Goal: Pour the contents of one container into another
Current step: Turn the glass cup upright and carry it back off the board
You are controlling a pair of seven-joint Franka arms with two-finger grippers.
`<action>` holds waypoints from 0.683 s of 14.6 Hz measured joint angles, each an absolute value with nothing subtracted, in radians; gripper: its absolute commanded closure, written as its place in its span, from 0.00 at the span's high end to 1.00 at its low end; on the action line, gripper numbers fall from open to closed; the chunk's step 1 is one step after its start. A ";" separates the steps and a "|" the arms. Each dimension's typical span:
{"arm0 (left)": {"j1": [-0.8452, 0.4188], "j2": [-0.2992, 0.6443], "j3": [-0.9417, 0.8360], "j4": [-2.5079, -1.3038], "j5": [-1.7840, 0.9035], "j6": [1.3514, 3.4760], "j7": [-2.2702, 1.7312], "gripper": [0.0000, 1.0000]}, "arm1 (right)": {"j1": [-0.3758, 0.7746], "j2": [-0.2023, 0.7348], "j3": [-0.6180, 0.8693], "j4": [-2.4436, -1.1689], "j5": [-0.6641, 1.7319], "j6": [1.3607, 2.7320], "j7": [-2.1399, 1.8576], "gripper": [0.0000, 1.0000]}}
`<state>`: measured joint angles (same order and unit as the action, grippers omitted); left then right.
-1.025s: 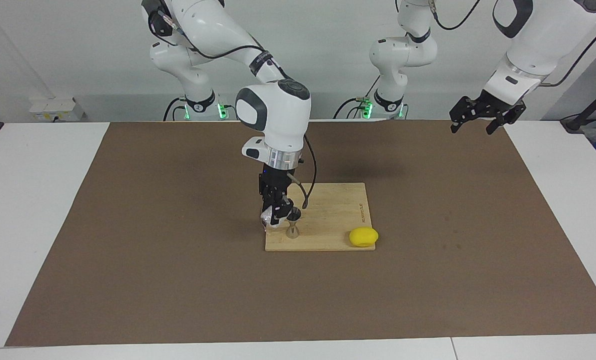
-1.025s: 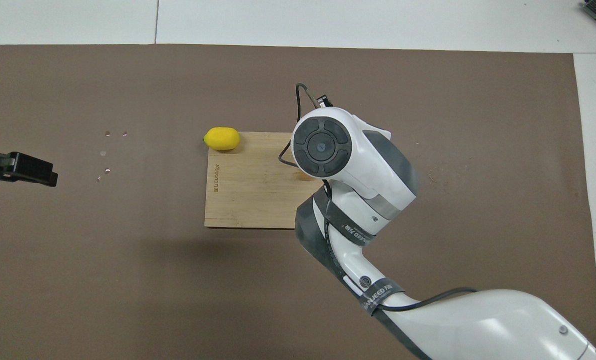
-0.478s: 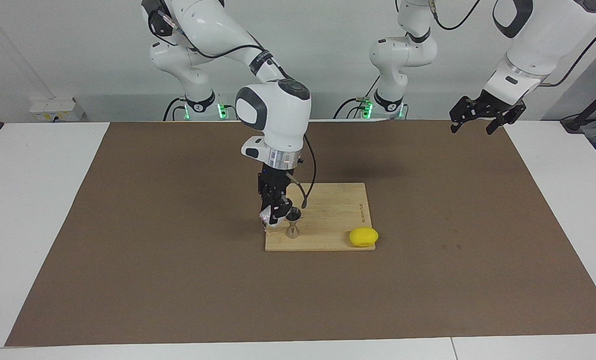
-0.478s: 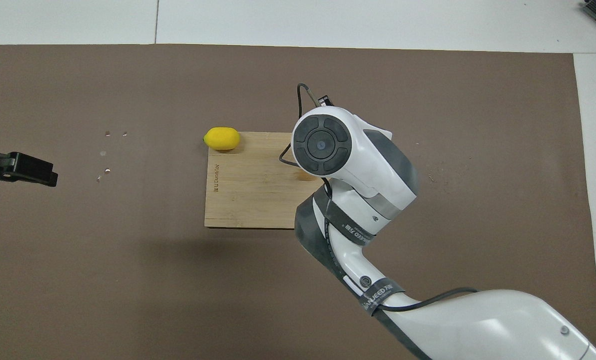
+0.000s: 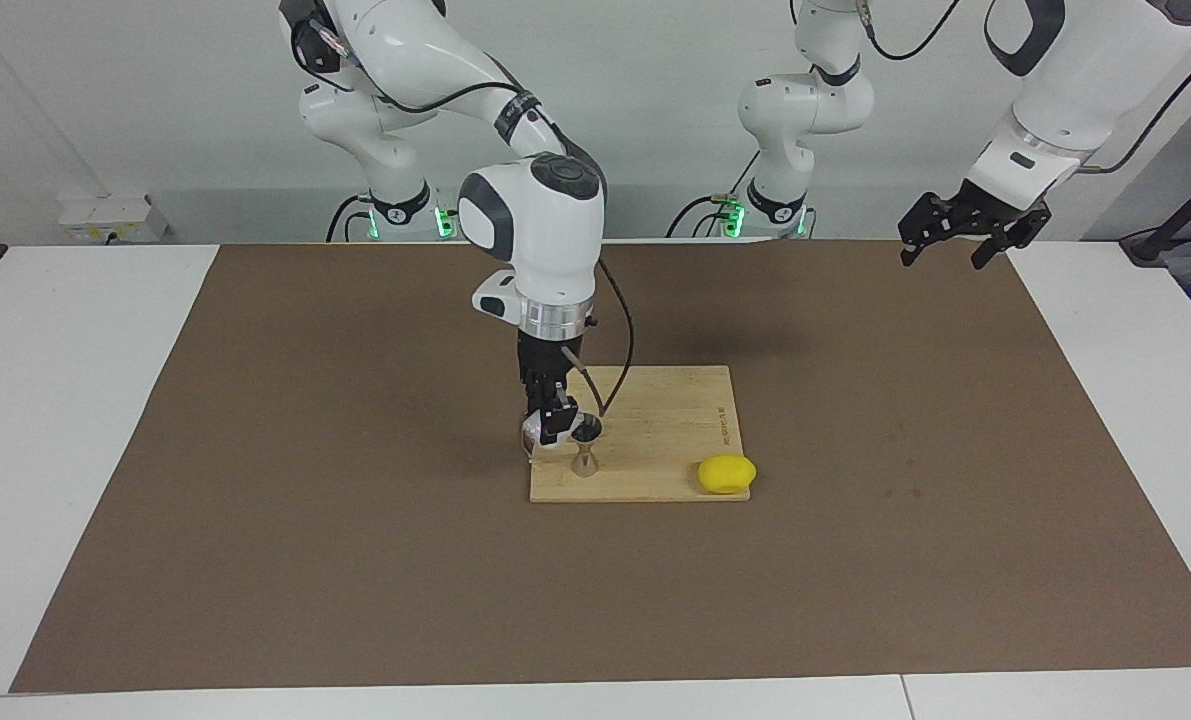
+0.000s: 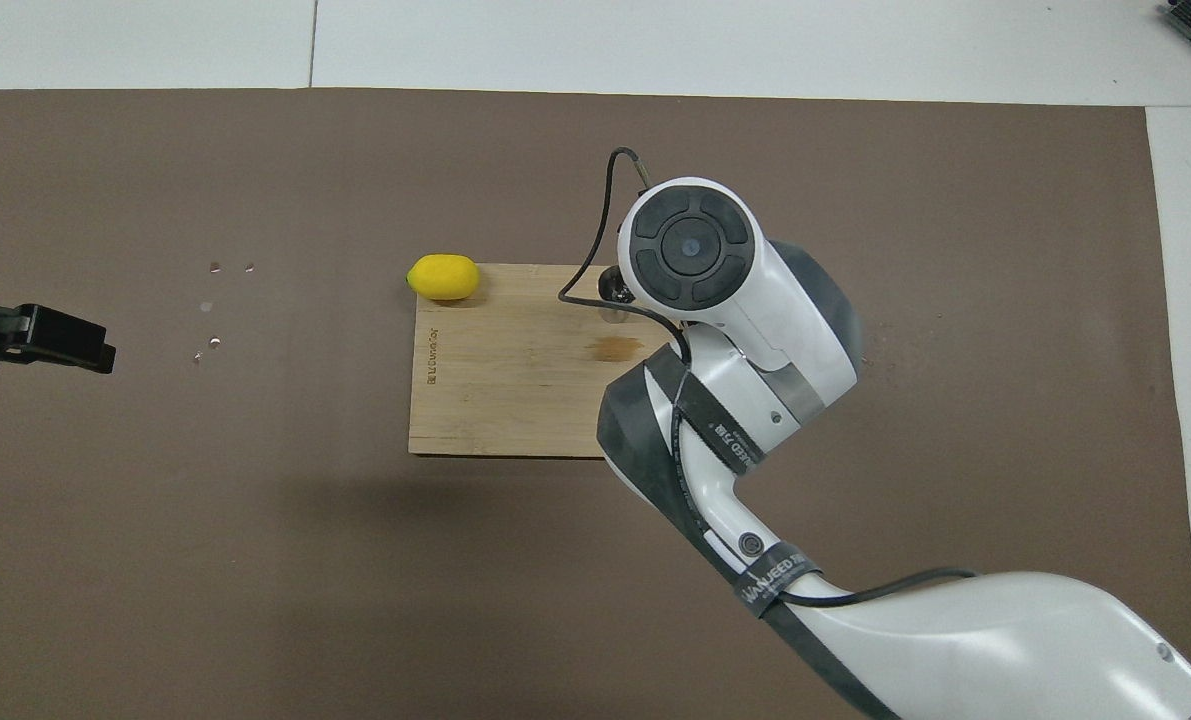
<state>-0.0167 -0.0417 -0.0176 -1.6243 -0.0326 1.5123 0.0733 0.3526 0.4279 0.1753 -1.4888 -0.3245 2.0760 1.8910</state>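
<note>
Tumbler (image 5: 537, 432) and jigger (image 5: 585, 450) sit together just below the centre of the facing view, on the wooden board (image 5: 675, 410). The clear glass is clamped in the right end effector (image 5: 551, 428), which hangs at a slight tilt from the arm's white wrist, and it looks tipped toward the jigger's dark mouth, touching it or nearly so (I cannot tell which). The jigger stands upright on the board's lower edge. In the overhead view the wrist hides the glass, and only a dark sliver of the jigger (image 6: 612, 290) shows at its edge.

My reading is that the pour is under way or close to its end. To do it well, the lip of the glass should stay over the jigger's small mouth while the wrist rolls slowly; a narrow-waisted jigger tips easily, so the glass should not press sideways on its rim. Whether any liquid is running cannot be made out.

A yellow lemon (image 5: 726, 473) lies at the board's lower right corner in the facing view, well apart from the pour. At the upper right the left end effector (image 5: 960, 240) waits above the brown mat (image 5: 355, 560) on the worktop, its jaws apart and empty.
</note>
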 measured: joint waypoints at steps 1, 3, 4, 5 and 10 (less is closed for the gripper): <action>-0.017 -0.042 -0.018 -1.624 -0.033 1.512 0.073 1.00 | 0.343 0.428 0.175 -1.487 -0.295 2.076 1.891 0.00; -0.017 -0.042 -0.018 -1.624 -0.033 1.512 0.073 1.00 | 0.325 0.428 0.175 -1.483 -0.252 2.076 1.891 0.00; -0.017 -0.042 -0.018 -1.624 -0.033 1.512 0.073 1.00 | 0.319 0.428 0.175 -1.482 -0.240 2.076 1.891 0.00; -0.017 -0.042 -0.018 -1.624 -0.033 1.512 0.073 1.00 | 0.313 0.428 0.175 -1.482 -0.219 2.076 1.891 0.00; -0.017 -0.042 -0.018 -1.624 -0.033 1.512 0.073 1.00 | 0.217 0.431 0.174 -1.492 -0.029 2.074 1.818 0.00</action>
<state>-0.0167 -0.0417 -0.0176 -1.6243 -0.0326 1.5123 0.0733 0.2173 0.4310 0.1736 -1.4919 -0.0294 2.0738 1.8179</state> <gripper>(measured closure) 0.000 0.515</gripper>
